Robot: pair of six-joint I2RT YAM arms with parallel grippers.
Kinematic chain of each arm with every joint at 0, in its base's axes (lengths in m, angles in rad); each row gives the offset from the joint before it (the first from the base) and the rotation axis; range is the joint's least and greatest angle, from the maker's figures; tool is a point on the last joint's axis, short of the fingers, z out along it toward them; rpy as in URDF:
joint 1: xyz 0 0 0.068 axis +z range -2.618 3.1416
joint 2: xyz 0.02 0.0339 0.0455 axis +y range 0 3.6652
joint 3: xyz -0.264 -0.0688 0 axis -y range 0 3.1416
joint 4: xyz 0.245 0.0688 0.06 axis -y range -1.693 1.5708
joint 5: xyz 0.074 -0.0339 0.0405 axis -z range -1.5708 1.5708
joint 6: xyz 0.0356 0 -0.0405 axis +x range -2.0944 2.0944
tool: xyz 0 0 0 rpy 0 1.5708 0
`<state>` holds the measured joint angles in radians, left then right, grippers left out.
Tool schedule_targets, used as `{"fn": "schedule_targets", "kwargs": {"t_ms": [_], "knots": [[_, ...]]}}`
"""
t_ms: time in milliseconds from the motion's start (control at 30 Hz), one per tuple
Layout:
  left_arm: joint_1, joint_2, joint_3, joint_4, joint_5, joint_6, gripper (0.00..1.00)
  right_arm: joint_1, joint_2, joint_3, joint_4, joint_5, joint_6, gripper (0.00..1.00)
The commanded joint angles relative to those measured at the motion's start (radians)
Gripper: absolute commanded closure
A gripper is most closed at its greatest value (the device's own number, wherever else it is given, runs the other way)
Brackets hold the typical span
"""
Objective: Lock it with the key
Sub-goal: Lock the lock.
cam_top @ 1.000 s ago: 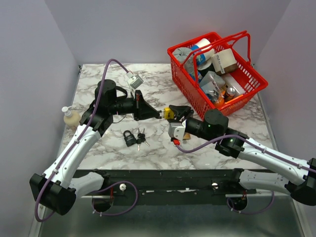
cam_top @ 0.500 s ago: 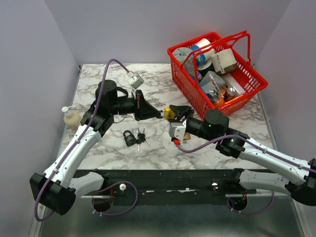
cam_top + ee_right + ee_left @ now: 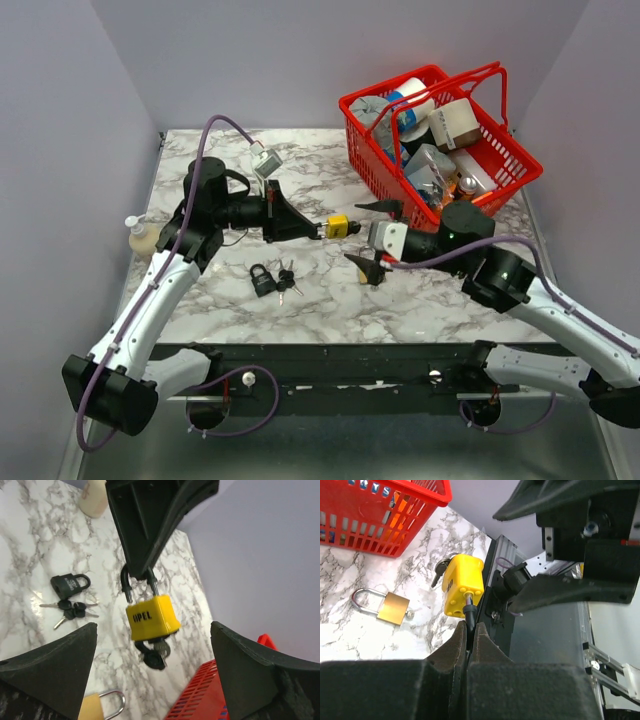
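Observation:
A yellow padlock (image 3: 337, 226) hangs in the air over the table's middle. My left gripper (image 3: 318, 230) is shut on its shackle, as the left wrist view (image 3: 468, 627) shows. In the right wrist view the yellow padlock (image 3: 151, 617) has one shackle leg free of the body, and a black-headed key bunch (image 3: 155, 655) hangs from its underside. The padlock (image 3: 462, 585) also shows in the left wrist view. My right gripper (image 3: 362, 235) is open wide and empty, just right of the padlock, and is apart from it.
A black padlock (image 3: 263, 278) and loose keys (image 3: 285, 277) lie on the marble below the left arm. A brass padlock (image 3: 390, 607) lies under the right gripper. A full red basket (image 3: 440, 140) stands at the back right. A soap bottle (image 3: 143, 238) stands at the left edge.
My right gripper has opened, let go of the yellow padlock and drawn back to the right. The left gripper still holds the padlock by its shackle.

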<state>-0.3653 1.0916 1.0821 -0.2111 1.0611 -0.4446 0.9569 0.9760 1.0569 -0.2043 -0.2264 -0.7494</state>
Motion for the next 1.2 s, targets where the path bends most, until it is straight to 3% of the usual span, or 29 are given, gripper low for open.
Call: {"fn": "schedule_targets", "kwargs": {"t_ms": [0,200,333,633,867,900,1033,1167], "knots": [[0.016,-0.03,0.056,0.001,0.122,0.069,1.0,-0.122,-0.005,0.104,-0.254,-0.287,0.232,0.0],[-0.003,-0.045,0.108,-0.155,0.137,0.343,1.0,-0.198,0.078,0.236,-0.437,-0.522,0.256,0.0],[-0.004,-0.044,0.113,-0.151,0.125,0.356,1.0,-0.198,0.108,0.298,-0.509,-0.632,0.222,0.0],[-0.057,-0.061,0.079,-0.073,0.111,0.307,1.0,-0.198,0.251,0.414,-0.543,-0.631,0.286,0.04],[-0.061,-0.073,0.078,-0.091,0.115,0.316,1.0,-0.198,0.248,0.405,-0.547,-0.574,0.285,0.04],[-0.061,-0.078,0.076,-0.088,0.115,0.311,1.0,-0.198,0.247,0.399,-0.549,-0.577,0.283,0.05],[-0.066,-0.078,0.07,-0.024,0.112,0.262,1.0,-0.196,0.266,0.393,-0.552,-0.597,0.28,0.3],[-0.084,-0.079,0.079,-0.02,0.1,0.256,1.0,-0.198,0.297,0.42,-0.552,-0.614,0.282,0.43]]}}
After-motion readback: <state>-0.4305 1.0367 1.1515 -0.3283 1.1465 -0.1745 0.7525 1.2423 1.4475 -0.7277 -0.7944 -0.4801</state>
